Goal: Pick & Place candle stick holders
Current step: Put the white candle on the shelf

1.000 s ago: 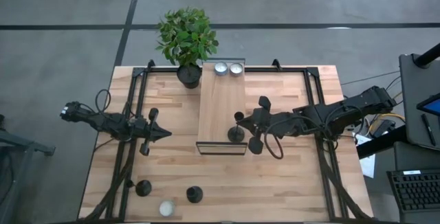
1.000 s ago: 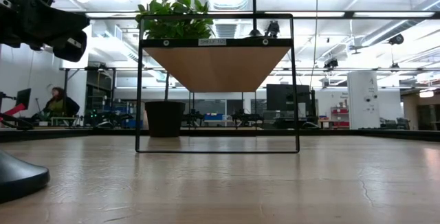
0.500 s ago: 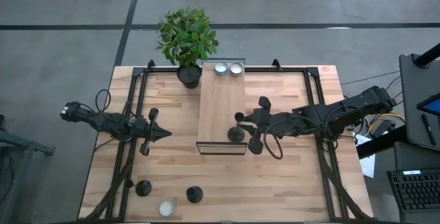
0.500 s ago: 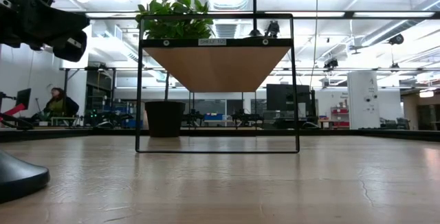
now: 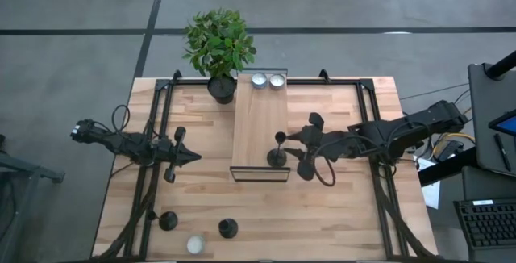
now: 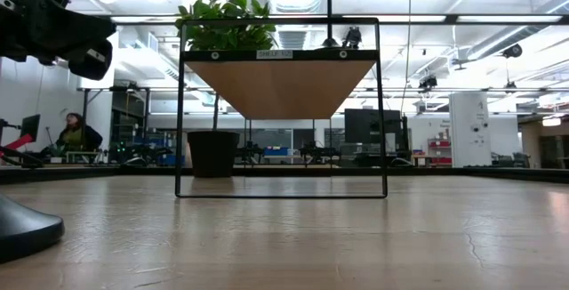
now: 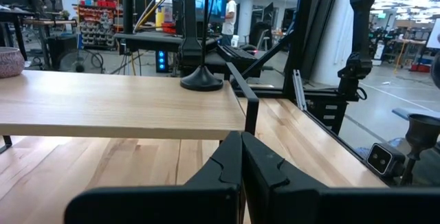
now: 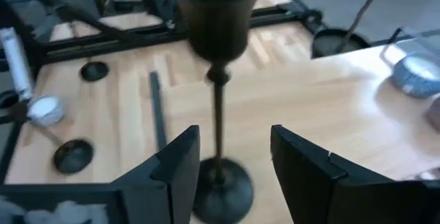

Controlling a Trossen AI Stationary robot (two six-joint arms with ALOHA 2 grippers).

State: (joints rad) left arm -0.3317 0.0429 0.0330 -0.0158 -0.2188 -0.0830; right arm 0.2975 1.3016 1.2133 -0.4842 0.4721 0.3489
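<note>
One black candle stick holder [image 5: 277, 155] stands upright on its round base [image 8: 221, 191] at the near end of the raised wooden shelf [image 5: 256, 118]. My right gripper [image 5: 298, 148] is open, level with the holder on its right. Its fingers [image 8: 175, 165] stand just right of the thin stem [image 8: 218, 110] without touching it. Two more holders [image 5: 168, 220] [image 5: 228, 228] stand on the table near its front left. My left gripper [image 5: 190, 156] hangs shut over the table, left of the shelf.
Two tealights [image 5: 268, 80] sit at the shelf's far end, and a third [image 5: 195, 244] lies at the table's front edge. A potted plant [image 5: 219, 47] stands at the far edge, left of the shelf. Black frame rails [image 5: 153, 158] run along both table sides.
My right gripper has opened and let go of the holder's stem, then drawn back a little toward the table's right edge. The holder stays upright on the shelf.
</note>
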